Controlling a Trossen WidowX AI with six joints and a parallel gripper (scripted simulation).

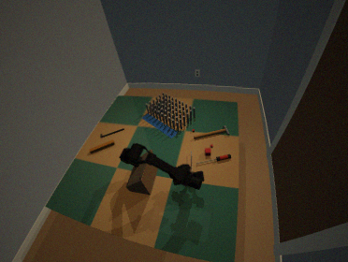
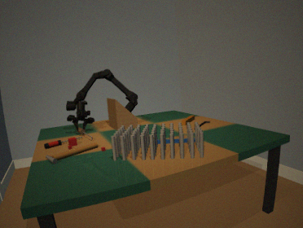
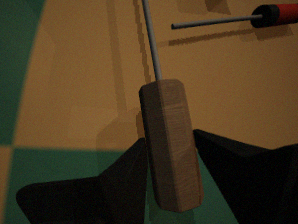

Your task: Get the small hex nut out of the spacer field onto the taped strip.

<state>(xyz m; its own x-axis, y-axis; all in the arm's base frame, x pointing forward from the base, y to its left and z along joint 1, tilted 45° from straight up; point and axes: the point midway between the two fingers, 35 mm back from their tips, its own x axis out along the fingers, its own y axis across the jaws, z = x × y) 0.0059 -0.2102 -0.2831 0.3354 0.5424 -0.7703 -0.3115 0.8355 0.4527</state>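
My gripper (image 1: 190,171) (image 2: 81,130) (image 3: 169,138) is shut on the wooden handle of a thin metal-rod tool (image 1: 191,161) (image 3: 175,155). The handle lies between both fingers, and the rod points forward. In the wrist view its shadow lies apart from the rod, so the tool is above the table; its far end is out of that view. The standing metal spacers (image 1: 168,112) (image 2: 163,144) form an upright block of rows, well away from the gripper. The blue taped strip (image 1: 159,126) (image 2: 175,141) lies along their front. The hex nut cannot be made out in any view.
A screwdriver (image 1: 224,158) (image 2: 53,144) (image 3: 285,14) and red cube (image 1: 208,152) (image 2: 72,142) lie near the held tool. A hammer (image 1: 210,135) (image 2: 73,152) lies between them and the spacers. A wooden wedge (image 1: 141,180) (image 2: 118,116) stands by the arm. An orange bar (image 1: 102,147) and black angled tool (image 1: 112,133) lie opposite.
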